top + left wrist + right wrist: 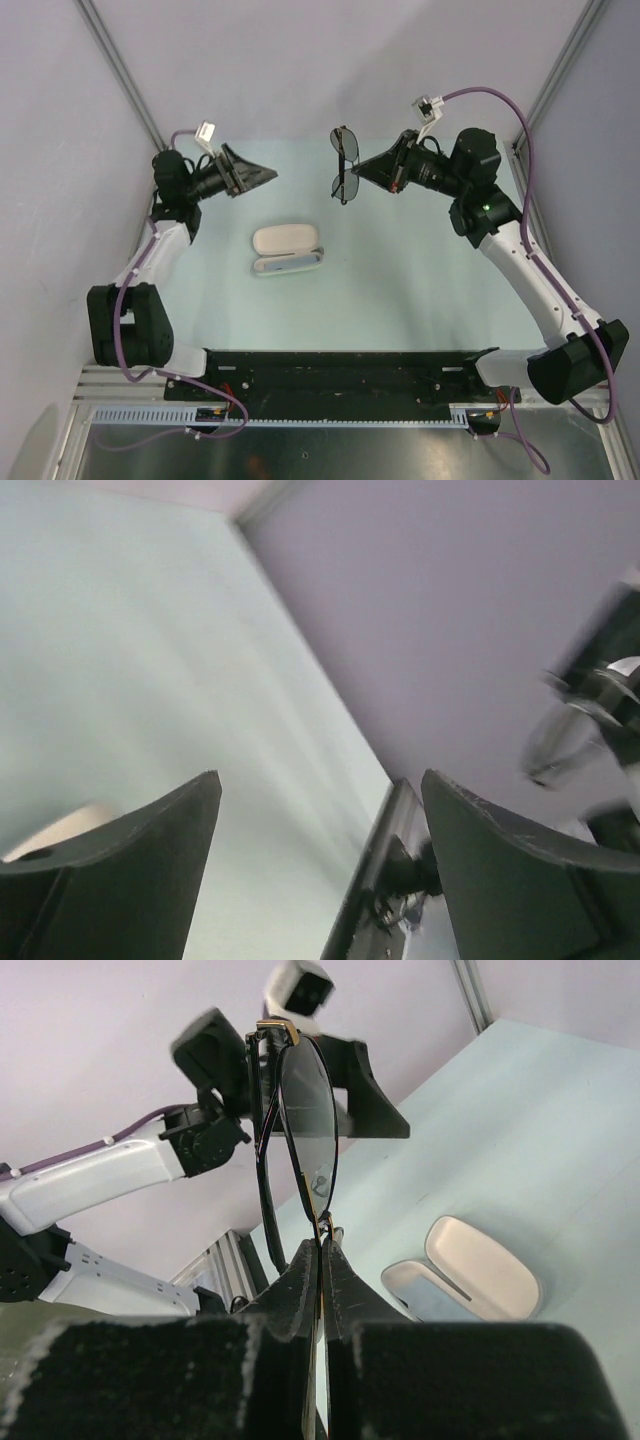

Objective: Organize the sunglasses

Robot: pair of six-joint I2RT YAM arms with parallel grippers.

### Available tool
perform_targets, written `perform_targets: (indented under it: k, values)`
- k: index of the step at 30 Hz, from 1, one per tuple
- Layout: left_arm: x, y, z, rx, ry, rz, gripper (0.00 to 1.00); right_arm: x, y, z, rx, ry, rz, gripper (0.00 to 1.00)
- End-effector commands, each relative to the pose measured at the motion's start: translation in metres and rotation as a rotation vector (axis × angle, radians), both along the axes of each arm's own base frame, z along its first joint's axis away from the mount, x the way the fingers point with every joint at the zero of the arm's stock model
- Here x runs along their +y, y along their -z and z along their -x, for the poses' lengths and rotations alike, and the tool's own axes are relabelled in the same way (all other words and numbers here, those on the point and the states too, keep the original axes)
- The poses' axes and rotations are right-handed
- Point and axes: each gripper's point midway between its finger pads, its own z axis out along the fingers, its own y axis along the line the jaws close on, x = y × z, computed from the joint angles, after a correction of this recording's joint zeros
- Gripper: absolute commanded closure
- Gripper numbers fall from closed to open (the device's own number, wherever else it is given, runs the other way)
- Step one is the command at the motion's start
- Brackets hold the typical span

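The right gripper [362, 170] has its 2 fingers pinched tight on the sunglasses [345, 145] and holds them in the air over the far part of the table [400, 290], well off its surface. From the right wrist camera the sunglasses [305, 1120] stand on end straight up out of the closed fingertips of the right gripper [322, 1260], 1 grey lens rising above the pinch, which looks to be near the middle of the frame. Across from it, the left gripper [262, 176] hangs a little lower and points toward the glasses, well apart from them. Its own camera shows the left gripper [320, 780] with jaws spread wide and nothing between them. The beige case [287, 248] lies open on the table between the 2 arms, nearer the left one
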Motion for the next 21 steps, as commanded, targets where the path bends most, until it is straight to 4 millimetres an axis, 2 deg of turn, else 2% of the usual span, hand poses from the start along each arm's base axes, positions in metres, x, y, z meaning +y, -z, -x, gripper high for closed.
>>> perform_targets:
  k: [1,3,4,6,7,8,9,10,12,17,21]
  values:
    - [0.046,0.067,-0.036,0.007,-0.276,-0.223,0.11,-0.002,0.005,-0.004,-0.009,0.014,0.012,1.0]
    - [0.045,0.098,-0.035,0.038,-0.288,-0.382,0.09,-0.001,0.01,-0.006,0.001,0.014,0.017,1.0]
    - [0.047,0.107,-0.038,-0.012,-0.278,-0.451,0.07,0.0,0.013,-0.006,0.011,0.014,0.019,1.0]
    - [0.049,0.13,-0.044,0.024,-0.258,-0.499,0.07,0.001,0.022,-0.008,0.029,0.007,0.026,1.0]
    - [0.052,0.133,-0.052,0.022,-0.27,-0.526,0.07,0.001,0.024,-0.009,0.037,0.009,0.027,1.0]
    - [0.058,0.153,-0.062,0.076,-0.289,-0.561,0.07,0.002,0.027,-0.01,0.044,0.007,0.029,1.0]
    - [0.06,0.152,-0.068,0.088,-0.3,-0.573,0.07,0.002,0.028,-0.01,0.046,0.007,0.031,1.0]
    - [0.063,0.16,-0.075,0.123,-0.328,-0.579,0.07,0.001,0.03,-0.011,0.047,0.009,0.033,1.0]
    - [0.076,0.182,-0.089,0.239,-0.418,-0.605,0.17,0.002,0.03,-0.011,0.043,0.01,0.036,1.0]
    - [0.085,0.218,-0.096,0.374,-0.498,-0.639,0.35,-0.001,0.032,-0.015,0.04,0.027,0.043,1.0]
    - [0.094,0.243,-0.097,0.471,-0.555,-0.666,0.46,-0.001,0.036,-0.019,0.043,0.035,0.05,1.0]
